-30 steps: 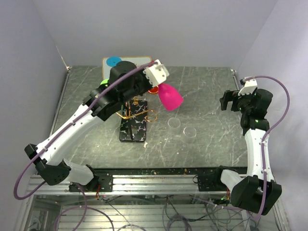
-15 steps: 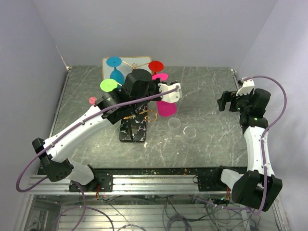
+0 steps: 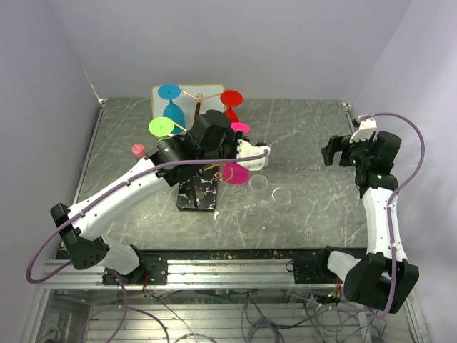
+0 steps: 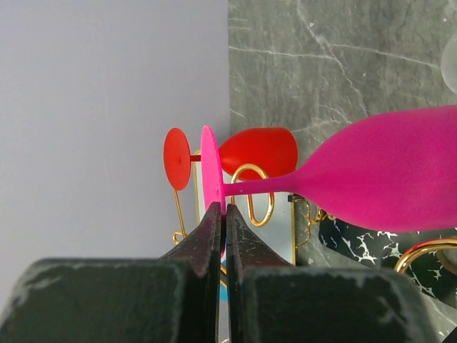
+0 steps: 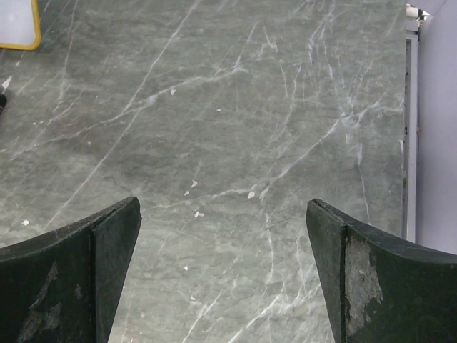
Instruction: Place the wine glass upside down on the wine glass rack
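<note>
The pink wine glass (image 3: 234,174) hangs upside down at the right side of the wine glass rack (image 3: 197,194), foot (image 3: 240,128) up and bowl down. My left gripper (image 3: 243,136) is shut on the rim of that foot. In the left wrist view the shut gripper (image 4: 222,211) pinches the pink foot disc, with stem and bowl (image 4: 393,179) stretching right. A gold scroll loop (image 4: 251,194) lies behind the stem; whether the stem touches it I cannot tell. My right gripper (image 3: 330,151) is open at the right, over bare table (image 5: 235,143).
Blue (image 3: 171,100), green (image 3: 161,126) and red (image 3: 231,98) glasses hang on the rack. The red one (image 4: 257,150) is just behind the pink glass. A white gold-rimmed tray (image 3: 207,91) lies behind the rack. Two clear round glasses (image 3: 258,182) (image 3: 282,195) stand right of it.
My left arm has swung the pink glass from tilted bowl-outward to foot-up and lowered it beside the rack's right arms. The right arm has barely shifted.
</note>
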Robot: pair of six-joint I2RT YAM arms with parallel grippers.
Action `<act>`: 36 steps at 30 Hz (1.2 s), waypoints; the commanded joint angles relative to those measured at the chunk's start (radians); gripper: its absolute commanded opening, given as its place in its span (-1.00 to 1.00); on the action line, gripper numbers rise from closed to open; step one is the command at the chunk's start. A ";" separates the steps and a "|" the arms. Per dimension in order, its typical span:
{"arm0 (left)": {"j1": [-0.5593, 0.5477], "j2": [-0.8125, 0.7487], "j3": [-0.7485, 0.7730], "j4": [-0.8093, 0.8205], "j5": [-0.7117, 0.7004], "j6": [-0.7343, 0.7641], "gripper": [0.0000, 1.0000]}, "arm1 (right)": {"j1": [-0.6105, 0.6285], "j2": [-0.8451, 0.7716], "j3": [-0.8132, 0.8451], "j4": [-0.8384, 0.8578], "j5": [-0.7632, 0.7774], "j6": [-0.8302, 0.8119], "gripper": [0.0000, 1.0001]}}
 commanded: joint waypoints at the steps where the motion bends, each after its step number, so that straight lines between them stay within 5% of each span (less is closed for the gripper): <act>1: -0.007 -0.009 -0.015 -0.010 0.020 0.054 -0.86 | -0.009 0.003 -0.001 0.003 -0.015 -0.006 0.99; 36: 0.039 -0.054 -0.144 0.077 -0.226 0.158 -0.86 | -0.009 0.010 0.002 -0.012 -0.015 -0.014 0.99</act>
